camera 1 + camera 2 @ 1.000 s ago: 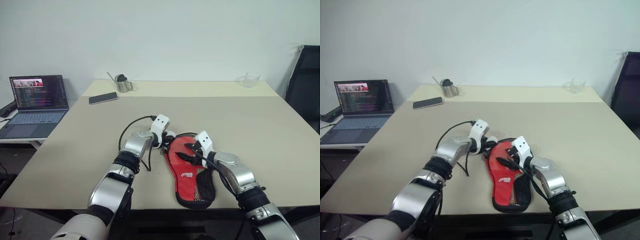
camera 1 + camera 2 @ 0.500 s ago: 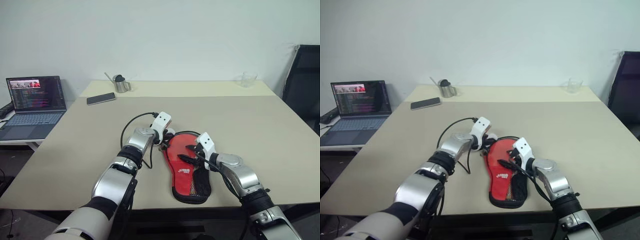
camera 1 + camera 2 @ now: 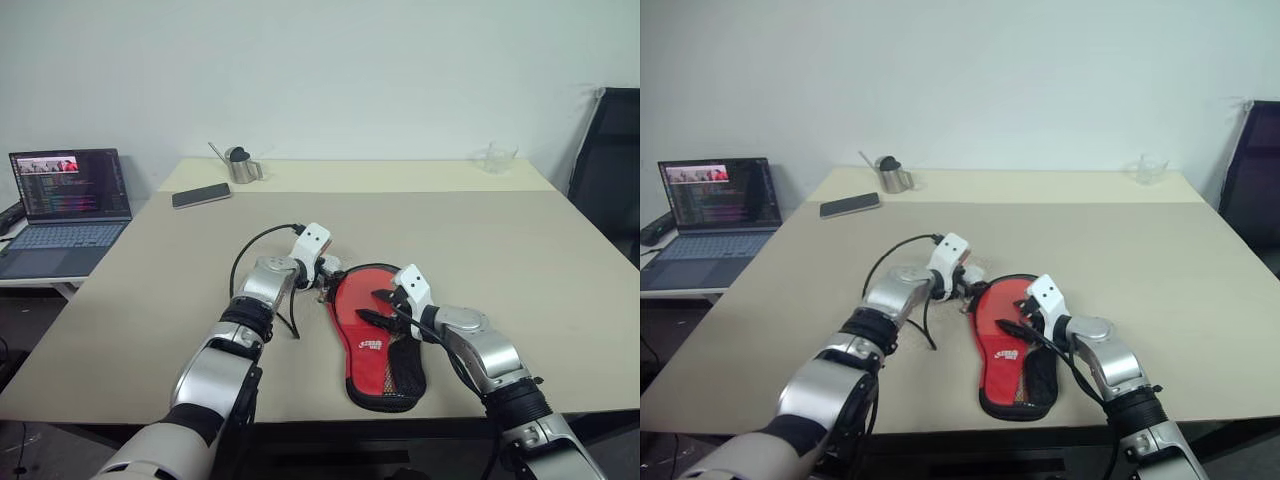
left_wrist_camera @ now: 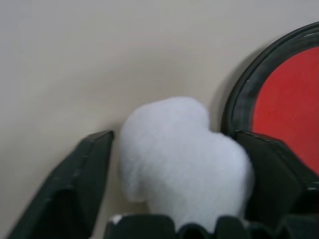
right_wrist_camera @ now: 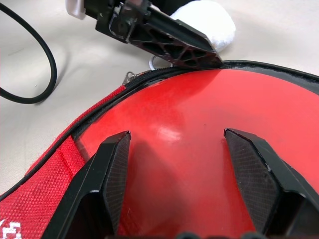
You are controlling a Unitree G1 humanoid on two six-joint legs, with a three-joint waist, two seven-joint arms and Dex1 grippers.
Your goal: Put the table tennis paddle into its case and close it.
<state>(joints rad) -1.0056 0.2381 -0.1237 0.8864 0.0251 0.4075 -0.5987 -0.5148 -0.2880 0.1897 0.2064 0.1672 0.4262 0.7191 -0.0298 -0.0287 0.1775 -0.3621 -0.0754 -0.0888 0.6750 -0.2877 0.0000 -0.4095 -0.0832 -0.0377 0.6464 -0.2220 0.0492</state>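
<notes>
- The paddle [image 5: 199, 149] lies inside the case [image 3: 385, 350]; your right wrist view shows you its smooth red face beside the seam of the red fabric.
- The case rests flat on the desk [image 3: 520, 270] near the front edge, a little right of centre, red side up with its white logo and black mesh pocket toward you; the rounded end points to 12 o'clock.
- Your left hand [image 4: 174, 199] sits at about 10 o'clock from the case's rounded end, just beside its black rim. Its fingers [image 4: 75, 184] stand wide apart, with a soft white lump [image 4: 179, 154] between them; you cannot tell from the pictures whether the lump belongs to the hand or lies on the desk.
- Your right hand [image 5: 177, 189] hovers over the rounded end of the case, coming in from 4 o'clock. Its fingers [image 5: 107, 184] are spread fairly wide above the red face and hold nothing.
- In the right wrist view, the tip of one left finger meets the case's black rim, next to the loose zip end.
- Across the desk at 11 o'clock you see a phone [image 3: 201, 195] and, beyond it, a small metal jug [image 3: 241, 167].
- At 1 o'clock, near the far edge, stands a clear glass [image 3: 497, 157].
- An open laptop [image 3: 62, 205] sits on a lower surface off the desk's left side.
</notes>
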